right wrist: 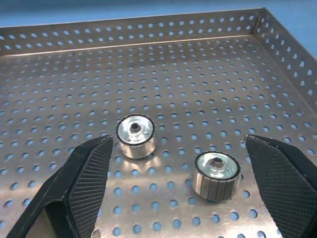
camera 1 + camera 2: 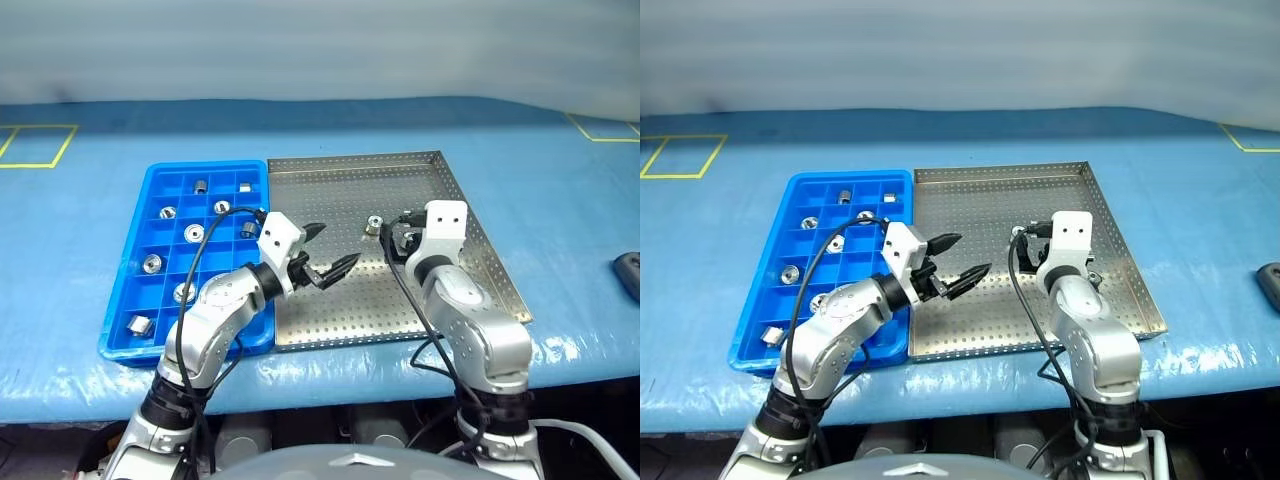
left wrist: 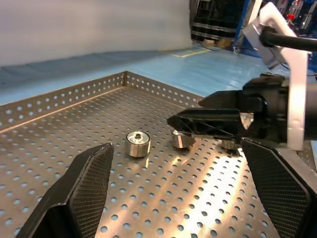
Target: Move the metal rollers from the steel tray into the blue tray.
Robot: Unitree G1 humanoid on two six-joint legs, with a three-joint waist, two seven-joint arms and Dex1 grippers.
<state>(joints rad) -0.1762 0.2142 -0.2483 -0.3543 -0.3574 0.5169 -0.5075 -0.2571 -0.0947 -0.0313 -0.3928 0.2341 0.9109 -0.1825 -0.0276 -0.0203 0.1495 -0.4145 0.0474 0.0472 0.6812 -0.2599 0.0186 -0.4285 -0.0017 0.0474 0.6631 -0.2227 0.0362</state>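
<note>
Three metal rollers (image 1: 135, 136) (image 1: 216, 174) stand on end on the perforated floor of the steel tray (image 2: 340, 190), one of them (image 2: 372, 226) near the tray's middle. My right gripper (image 1: 178, 144) is open just behind them, a finger on each side, touching none. My left gripper (image 2: 340, 245) hangs open over the tray's left part, pointing at the rollers (image 3: 138, 143) with nothing between its fingers. The blue tray (image 2: 207, 168) lies against the steel tray's left side, and several rollers (image 2: 195, 233) sit in its compartments.
Both trays rest on a blue table cover (image 2: 560, 180) with yellow tape marks (image 2: 40, 145) at the far corners. A dark object (image 2: 630, 275) lies at the right edge. The table's front edge runs just below the trays.
</note>
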